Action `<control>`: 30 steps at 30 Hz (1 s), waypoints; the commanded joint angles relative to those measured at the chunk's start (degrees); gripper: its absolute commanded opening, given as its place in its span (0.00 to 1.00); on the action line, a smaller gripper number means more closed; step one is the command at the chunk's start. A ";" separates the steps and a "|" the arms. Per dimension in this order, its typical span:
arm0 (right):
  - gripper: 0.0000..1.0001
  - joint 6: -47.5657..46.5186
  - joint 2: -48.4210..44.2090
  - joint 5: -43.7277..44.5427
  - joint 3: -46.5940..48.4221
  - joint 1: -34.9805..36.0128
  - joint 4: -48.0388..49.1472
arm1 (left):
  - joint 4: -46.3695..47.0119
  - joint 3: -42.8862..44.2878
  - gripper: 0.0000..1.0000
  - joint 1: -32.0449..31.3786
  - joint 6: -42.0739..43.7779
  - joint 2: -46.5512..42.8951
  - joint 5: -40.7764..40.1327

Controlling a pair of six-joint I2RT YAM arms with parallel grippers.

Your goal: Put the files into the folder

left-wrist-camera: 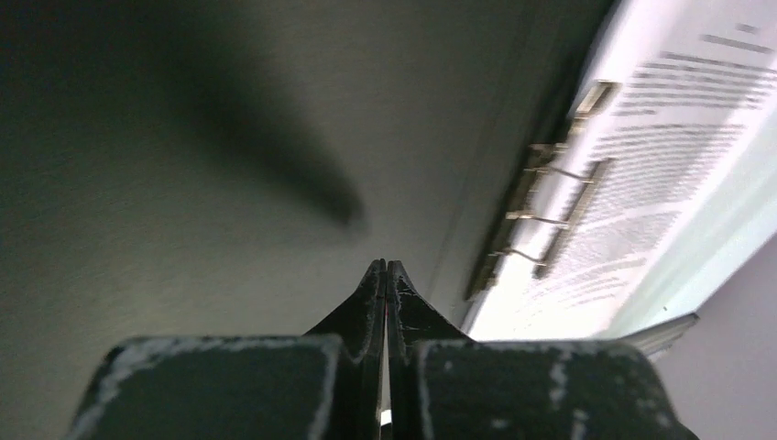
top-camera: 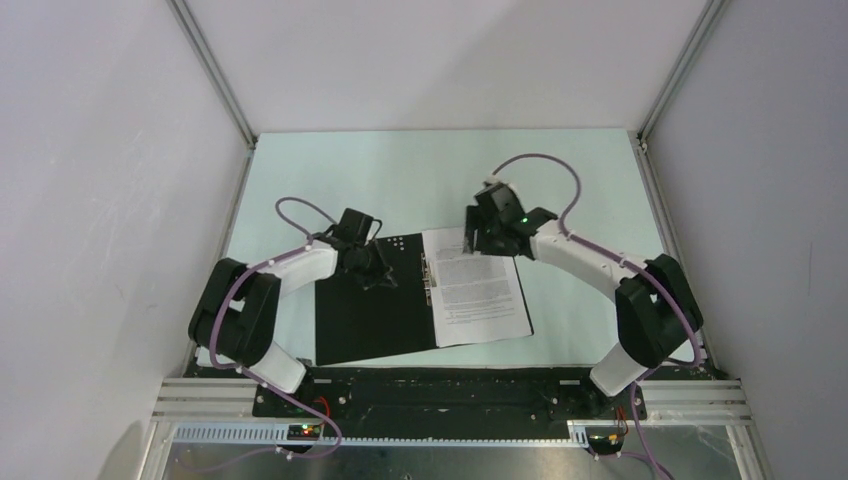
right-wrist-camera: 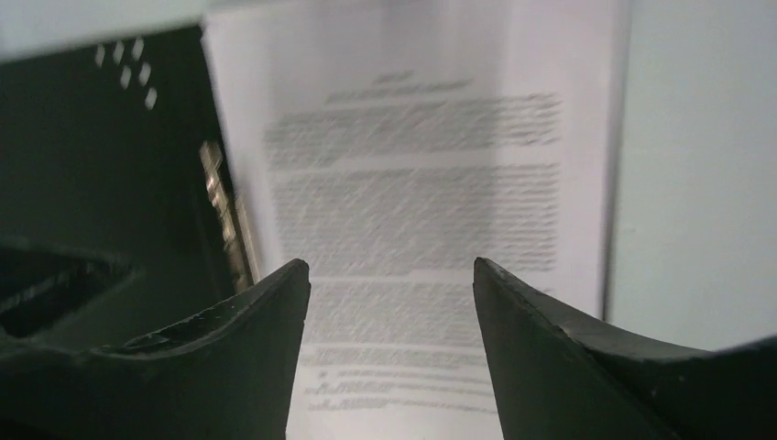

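Folder [top-camera: 372, 325]: I see it open at frame centre, black inside up.
Files [top-camera: 480, 290]: flat on its right half.
Left gripper [top-camera: 383, 279]: fingers pressed together, over the black left cover.
Right gripper [top-camera: 482, 240]: fingers spread above the files' far edge.

1 folder [top-camera: 375, 315], 1 clip [top-camera: 429, 276], 1 printed sheet [top-camera: 478, 285] visible — 2 arms: L arm [top-camera: 300, 263], R arm [top-camera: 582, 256].
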 commanded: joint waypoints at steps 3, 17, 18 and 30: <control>0.64 0.27 3.86 1.21 1.89 9.65 -1.17 | -0.62 -6.07 0.00 3.80 -1.38 -4.91 -5.73; 0.53 1.33 15.09 5.08 11.84 17.06 -2.85 | -0.91 -7.94 0.00 4.70 -2.66 -3.37 -9.80; 0.52 1.39 15.40 4.98 12.25 17.41 -2.86 | -0.91 -7.88 0.00 4.73 -2.60 -3.31 -9.81; 0.35 1.26 20.09 4.96 16.52 18.96 -4.47 | -0.92 -8.25 0.00 5.00 -2.49 -2.93 -10.01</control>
